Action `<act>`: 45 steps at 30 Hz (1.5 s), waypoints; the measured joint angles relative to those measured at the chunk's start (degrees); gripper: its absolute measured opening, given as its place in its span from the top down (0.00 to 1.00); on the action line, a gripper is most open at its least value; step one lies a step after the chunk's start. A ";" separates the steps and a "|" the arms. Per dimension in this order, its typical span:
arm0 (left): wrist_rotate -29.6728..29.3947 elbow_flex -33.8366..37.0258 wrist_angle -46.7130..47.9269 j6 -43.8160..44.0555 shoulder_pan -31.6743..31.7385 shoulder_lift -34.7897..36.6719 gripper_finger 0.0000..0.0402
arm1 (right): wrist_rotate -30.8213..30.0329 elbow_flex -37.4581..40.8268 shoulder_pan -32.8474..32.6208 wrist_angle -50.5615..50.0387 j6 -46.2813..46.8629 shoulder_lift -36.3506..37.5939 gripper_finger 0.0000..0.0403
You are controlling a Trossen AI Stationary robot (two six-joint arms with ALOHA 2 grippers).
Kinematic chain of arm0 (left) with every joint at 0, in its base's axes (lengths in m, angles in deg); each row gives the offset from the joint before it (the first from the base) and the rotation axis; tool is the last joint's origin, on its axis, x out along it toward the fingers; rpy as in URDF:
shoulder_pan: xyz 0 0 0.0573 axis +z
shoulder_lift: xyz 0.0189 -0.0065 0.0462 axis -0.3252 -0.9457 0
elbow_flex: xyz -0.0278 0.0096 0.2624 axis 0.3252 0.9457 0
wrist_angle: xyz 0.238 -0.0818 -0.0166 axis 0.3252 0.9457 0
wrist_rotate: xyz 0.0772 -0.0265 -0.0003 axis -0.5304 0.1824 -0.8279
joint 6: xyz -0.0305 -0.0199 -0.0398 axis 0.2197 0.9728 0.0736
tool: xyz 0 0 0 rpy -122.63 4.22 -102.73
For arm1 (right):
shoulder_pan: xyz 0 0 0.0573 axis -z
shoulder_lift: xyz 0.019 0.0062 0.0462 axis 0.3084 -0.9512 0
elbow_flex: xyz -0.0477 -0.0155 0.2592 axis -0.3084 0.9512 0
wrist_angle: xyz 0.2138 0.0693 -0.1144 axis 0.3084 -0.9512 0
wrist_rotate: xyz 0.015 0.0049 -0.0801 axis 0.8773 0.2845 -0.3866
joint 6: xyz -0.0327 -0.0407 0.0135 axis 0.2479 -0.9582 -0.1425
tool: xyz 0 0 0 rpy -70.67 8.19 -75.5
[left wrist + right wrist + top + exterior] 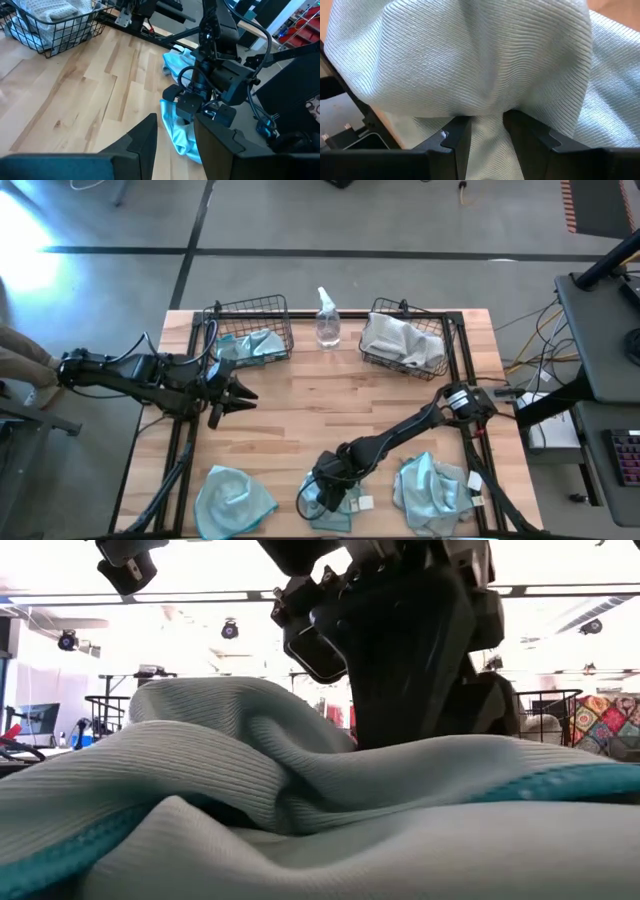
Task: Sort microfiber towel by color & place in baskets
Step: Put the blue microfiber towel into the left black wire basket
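Note:
Three light teal-blue towels lie along the table's near edge: one at the left point(235, 500), one in the middle point(332, 508), one at the right point(430, 490). My right gripper point(328, 488) stands over the middle towel point(485, 60), part open. In the low view this towel point(300, 810) fills the foreground under the dark gripper point(400, 670). My left gripper point(240, 395) hovers open over bare wood near the left basket point(250, 330), which holds a teal towel point(255, 345). The right basket point(405, 345) holds a pale grey-white towel point(400, 340). My right gripper holds its two fingers apart at the cloth of the middle teal towel, coming from above and pointing down. The cloth bunches up around the fingers. The rest of the towel point(150, 840) lies on the table.
A clear spray bottle point(327, 320) stands between the two baskets at the far side. Bare wood point(330, 405) spans the table's middle. The dark frame rails point(465, 360) run along both sides. My left wrist view shows the right arm's gripper point(210, 95) above the middle towel point(175, 135).

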 joint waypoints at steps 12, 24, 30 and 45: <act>-0.07 0.00 0.00 0.00 0.00 0.00 0.72 | -0.52 0.13 0.76 -0.37 -2.65 0.09 0.83; -0.06 0.00 -0.03 0.39 0.00 0.00 0.72 | -1.25 -2.78 2.64 -1.11 -4.35 0.63 0.89; 0.54 -1.13 -0.86 3.55 0.00 0.20 0.72 | -1.87 -11.36 5.44 -2.34 -10.83 0.92 0.89; 1.84 -18.73 7.95 -4.91 0.00 0.24 0.72 | -13.84 -37.47 12.90 -16.21 -29.72 1.03 0.89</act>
